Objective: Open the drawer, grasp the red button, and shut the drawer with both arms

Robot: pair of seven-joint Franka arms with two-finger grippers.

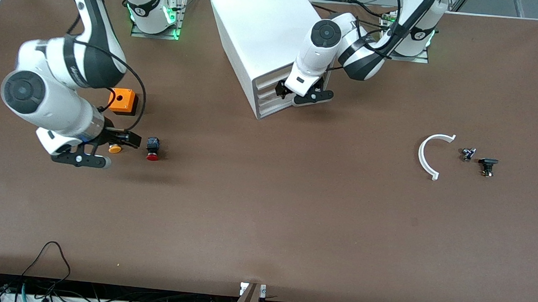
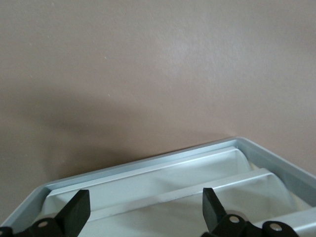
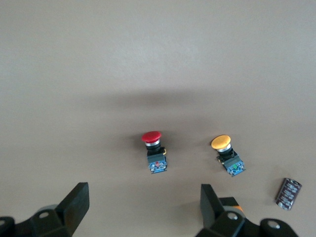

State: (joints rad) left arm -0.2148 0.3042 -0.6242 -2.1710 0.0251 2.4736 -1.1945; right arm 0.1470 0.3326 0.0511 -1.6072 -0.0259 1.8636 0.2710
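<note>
The white cabinet [image 1: 258, 27] stands between the two arm bases, its drawers [image 1: 268, 91] all pushed in. My left gripper [image 1: 286, 90] is open right in front of the upper drawer fronts. In the left wrist view [image 2: 143, 212] its fingers [image 2: 76, 212] straddle a sloped white drawer lip [image 2: 163, 185] without gripping it. The red-capped button [image 1: 153, 148] lies on its side on the table toward the right arm's end. My right gripper [image 1: 125, 139] is open and empty, hovering beside it. In the right wrist view [image 3: 143, 207] the red button [image 3: 154, 148] lies ahead of the open fingers.
An orange-yellow button [image 1: 115, 148] lies next to the red one, partly under my right gripper. An orange box [image 1: 123, 101] sits farther from the camera. A dark small cylinder [image 3: 289, 193] lies nearby. A white curved piece [image 1: 432, 155] and two small black parts [image 1: 487, 166] lie toward the left arm's end.
</note>
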